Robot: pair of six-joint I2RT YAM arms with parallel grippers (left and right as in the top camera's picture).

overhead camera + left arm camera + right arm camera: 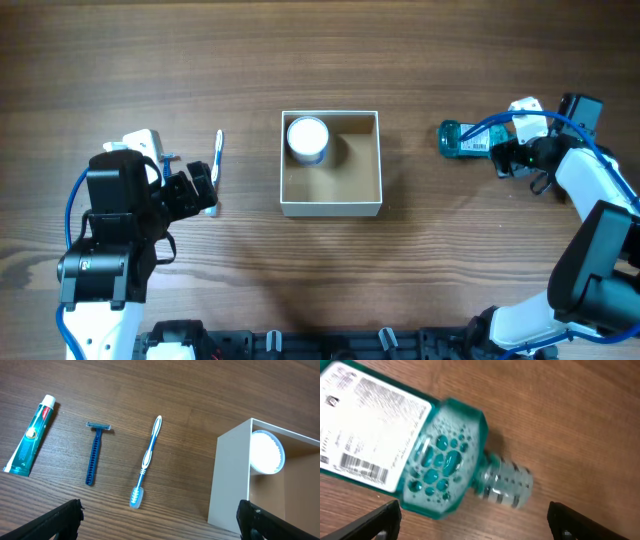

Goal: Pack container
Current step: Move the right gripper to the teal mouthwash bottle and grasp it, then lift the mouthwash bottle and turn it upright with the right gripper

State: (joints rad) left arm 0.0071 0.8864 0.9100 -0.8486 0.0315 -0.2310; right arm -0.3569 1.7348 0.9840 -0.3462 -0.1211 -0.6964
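Black fingers [60, 520] of the left gripper [160, 529] sat in the bottom corners of the left wrist view, spread wide and holding nothing above the brown wooden tabletop [200, 400]. Beyond them, from left to right, lay a teal toothpaste tube with a white cap [30, 435], a blue plastic razor [94, 455] and a blue-and-white toothbrush [147, 462], each apart from its neighbour. Right of the toothbrush stood the shallow square cardboard box [331, 209], white-walled, tan inside and open-topped, at the middle of the tabletop between the two arms. A small round white jar [307, 138] rested in its far left corner, as the overhead view showed it. Well to the right of the box, a teal clear plastic mouthwash bottle with a white label [445, 460] lay on its side on the wood. The right gripper [506, 158] hovered over the bottle's capped end, its fingers [375, 522] also set wide apart and closed on nothing.
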